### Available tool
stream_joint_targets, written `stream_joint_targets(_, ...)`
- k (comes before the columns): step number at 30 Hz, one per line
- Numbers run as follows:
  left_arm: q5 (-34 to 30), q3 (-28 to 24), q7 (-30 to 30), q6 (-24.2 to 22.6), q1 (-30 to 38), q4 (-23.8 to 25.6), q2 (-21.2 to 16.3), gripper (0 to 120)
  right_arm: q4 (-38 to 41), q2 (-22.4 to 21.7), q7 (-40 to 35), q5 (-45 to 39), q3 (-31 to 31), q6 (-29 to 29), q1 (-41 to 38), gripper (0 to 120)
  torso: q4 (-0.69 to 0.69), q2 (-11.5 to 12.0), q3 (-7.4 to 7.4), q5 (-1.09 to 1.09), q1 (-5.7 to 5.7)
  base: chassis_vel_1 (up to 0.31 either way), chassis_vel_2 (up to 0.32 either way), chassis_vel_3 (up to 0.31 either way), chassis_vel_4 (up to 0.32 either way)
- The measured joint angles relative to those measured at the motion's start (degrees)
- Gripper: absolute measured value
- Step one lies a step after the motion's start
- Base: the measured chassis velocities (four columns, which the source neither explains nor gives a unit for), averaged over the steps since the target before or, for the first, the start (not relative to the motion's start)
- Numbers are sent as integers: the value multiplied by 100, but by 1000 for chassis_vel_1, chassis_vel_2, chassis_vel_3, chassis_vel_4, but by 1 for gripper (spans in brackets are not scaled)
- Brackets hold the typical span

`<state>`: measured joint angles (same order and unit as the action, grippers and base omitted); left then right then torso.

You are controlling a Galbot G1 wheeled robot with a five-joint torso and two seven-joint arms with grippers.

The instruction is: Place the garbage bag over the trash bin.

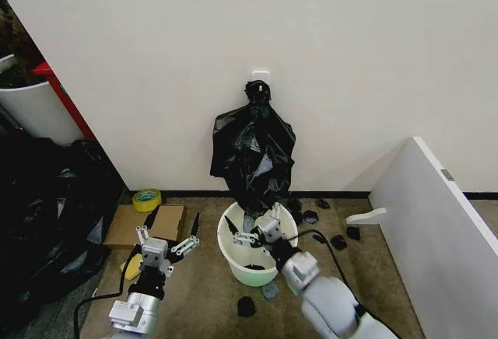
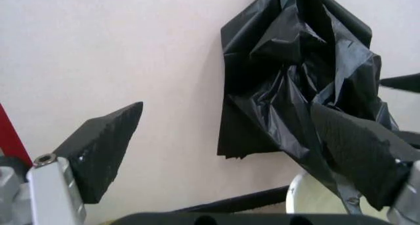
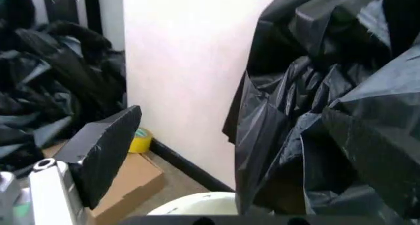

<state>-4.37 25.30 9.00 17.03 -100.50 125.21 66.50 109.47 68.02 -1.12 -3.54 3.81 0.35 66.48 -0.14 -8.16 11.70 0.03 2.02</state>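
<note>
The garbage bag [image 1: 254, 152], thin, glossy and crinkled black plastic, hangs against the wall from a white hook, its lower tip dipping to the trash bin [image 1: 233, 255], a round, tapered white bucket with a rolled rim on the carpeted floor. The right end effector [image 1: 250, 235] sits over the bin's rim at the bag's tip, fingers spread wide. The left end effector [image 1: 166, 239] hovers beside the bin, also wide open, near a flat cardboard piece [image 1: 132, 226] carrying a yellow tape roll [image 1: 146, 199].
</note>
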Motion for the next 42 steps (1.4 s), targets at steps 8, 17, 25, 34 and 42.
stream_joint_targets(8, -3, -31, 23, 65, -26, 33, 81, 100, -464, 90, -257, 166, 220, -267, -447, 97, -1, 0, 0, -1, 0, 0, 0, 0, 0)
stream_joint_targets(17, 117, -112, 12, 160, -23, -36, 209, 100, -769, 90, -912, 317, 321, -953, -747, 71, 0, 0, -1, 0, 0, 0, 0, 0, 0)
stream_joint_targets(25, 138, -151, 0, 170, -9, -17, 329, 100, -781, 0, -1392, 388, 275, -1322, -794, 48, -1, 0, -1, 0, 0, 0, 0, 0, 0)
stream_joint_targets(34, 191, -173, -12, 157, -16, 17, 368, 100, -734, -99, -1511, 290, 210, -1353, -817, 14, -1, 0, -1, 0, 0, 0, 0, 0, 0)
stream_joint_targets(42, 170, -167, -5, 130, 17, 16, 325, 100, -651, -195, -1495, 105, 72, -1319, -702, 0, 0, 0, -1, 0, 0, 0, 0, 0, 0)
